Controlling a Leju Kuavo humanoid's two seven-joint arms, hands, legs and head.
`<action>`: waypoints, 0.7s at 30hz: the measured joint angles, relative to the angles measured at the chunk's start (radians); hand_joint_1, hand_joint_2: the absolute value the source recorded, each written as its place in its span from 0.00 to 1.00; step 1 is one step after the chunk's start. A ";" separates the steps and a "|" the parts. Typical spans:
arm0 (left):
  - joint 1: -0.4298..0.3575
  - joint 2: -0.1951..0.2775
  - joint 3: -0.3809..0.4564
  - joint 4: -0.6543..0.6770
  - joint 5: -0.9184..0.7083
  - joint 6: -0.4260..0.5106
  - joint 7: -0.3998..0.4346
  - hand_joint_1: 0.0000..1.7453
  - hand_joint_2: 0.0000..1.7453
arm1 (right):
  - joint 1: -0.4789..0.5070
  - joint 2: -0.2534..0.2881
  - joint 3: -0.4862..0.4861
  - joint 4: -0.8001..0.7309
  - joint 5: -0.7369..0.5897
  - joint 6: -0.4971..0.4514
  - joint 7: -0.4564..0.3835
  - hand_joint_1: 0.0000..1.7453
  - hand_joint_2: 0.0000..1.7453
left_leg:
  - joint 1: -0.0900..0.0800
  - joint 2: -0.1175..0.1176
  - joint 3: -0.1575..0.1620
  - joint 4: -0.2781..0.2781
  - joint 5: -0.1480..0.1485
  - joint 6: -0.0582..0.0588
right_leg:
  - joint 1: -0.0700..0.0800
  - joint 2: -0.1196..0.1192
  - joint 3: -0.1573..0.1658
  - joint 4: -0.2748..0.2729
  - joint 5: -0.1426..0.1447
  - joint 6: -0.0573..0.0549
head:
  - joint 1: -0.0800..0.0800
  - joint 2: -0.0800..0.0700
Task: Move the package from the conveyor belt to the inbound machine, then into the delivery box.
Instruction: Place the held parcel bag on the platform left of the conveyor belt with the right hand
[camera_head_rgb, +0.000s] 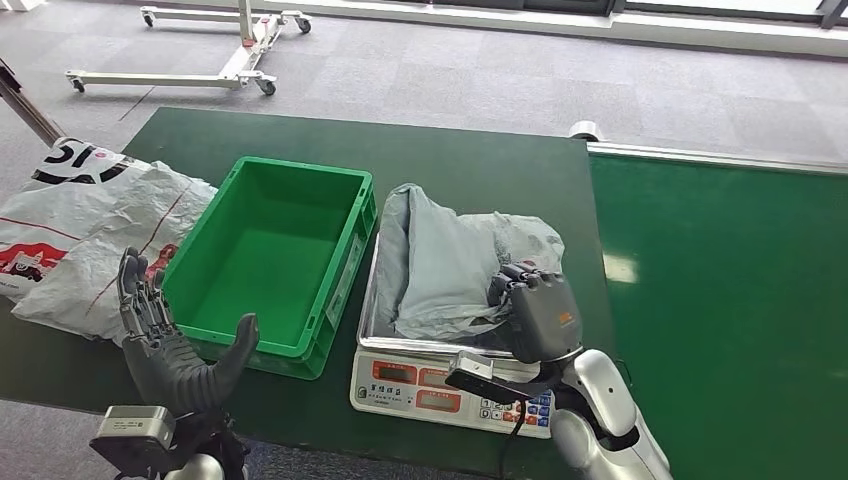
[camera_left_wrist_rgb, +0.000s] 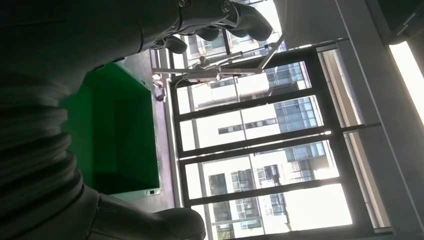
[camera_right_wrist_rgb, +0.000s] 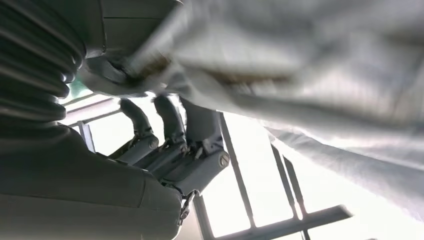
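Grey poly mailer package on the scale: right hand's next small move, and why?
Probably lay it down on the scale and let go. The right hand grips the grey poly mailer package, which is on the weighing scale; the green plastic crate beside it is empty. The left hand is open.

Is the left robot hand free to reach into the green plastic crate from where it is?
Probably yes: the left robot hand is open beside the green plastic crate, whose open top has nothing over it.
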 joint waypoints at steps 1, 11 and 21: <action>-0.001 0.003 -0.004 0.002 0.002 0.004 0.000 0.00 1.00 | 0.000 0.000 0.004 -0.001 -0.003 -0.008 0.004 0.00 0.75 | 0.000 0.000 0.000 0.000 0.000 0.000 | 0.000 0.000 0.000 0.000 0.000 0.000 | 0.000 0.000; 0.001 0.032 -0.027 0.010 0.010 0.039 0.000 0.00 1.00 | 0.003 0.000 0.010 -0.001 -0.049 -0.051 -0.002 0.00 0.00 | 0.000 0.000 0.000 0.000 0.000 0.000 | 0.000 0.000 0.000 0.000 0.000 0.000 | 0.000 0.000; 0.001 0.047 -0.041 0.017 0.016 0.027 0.000 0.00 1.00 | 0.024 -0.024 -0.017 -0.048 -0.676 0.251 -0.177 0.00 0.00 | 0.000 0.001 0.000 0.000 0.000 0.000 | 0.000 0.000 -0.001 0.000 0.000 0.000 | 0.000 0.000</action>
